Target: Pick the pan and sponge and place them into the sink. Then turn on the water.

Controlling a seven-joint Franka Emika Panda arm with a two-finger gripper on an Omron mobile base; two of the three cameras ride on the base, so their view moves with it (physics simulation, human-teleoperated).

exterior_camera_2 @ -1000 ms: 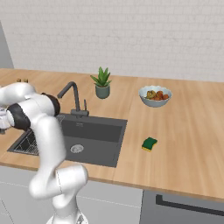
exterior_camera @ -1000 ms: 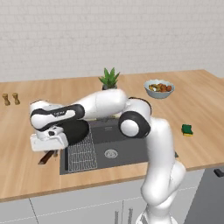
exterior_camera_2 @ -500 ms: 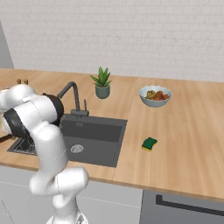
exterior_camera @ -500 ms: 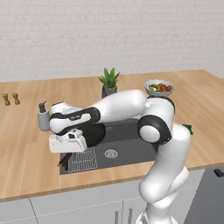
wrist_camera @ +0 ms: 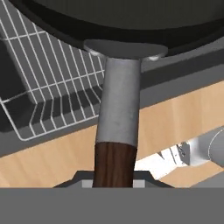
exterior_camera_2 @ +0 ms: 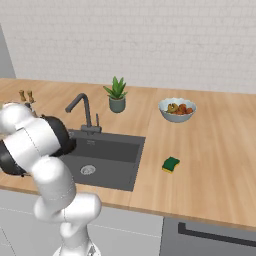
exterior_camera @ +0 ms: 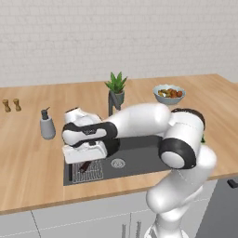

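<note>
pincer (wrist_camera: 114, 181) pinching the pan (wrist_camera: 122, 26) by its handle has swung over the sink (exterior_camera: 139, 160); lowering seems next.

The white arm reaches from the lower right toward the middle left of the frame, its gripper (exterior_camera: 82, 160) low over the left end of the dark grey recessed sink (exterior_camera: 139, 162). Just below the hand a short piece of the pan's dark reddish-brown handle (exterior_camera: 85, 167) shows over the wire grid rack (exterior_camera: 94, 171). The round metal drain (exterior_camera: 118, 163) lies right of it. On the wooden tabletop (exterior_camera: 28, 158), a grey soap dispenser bottle (exterior_camera: 46, 124) stands at the left, a small potted green plant (exterior_camera: 116, 88) behind the sink, and a pale bowl of food (exterior_camera: 169, 94) at the upper right.
</note>
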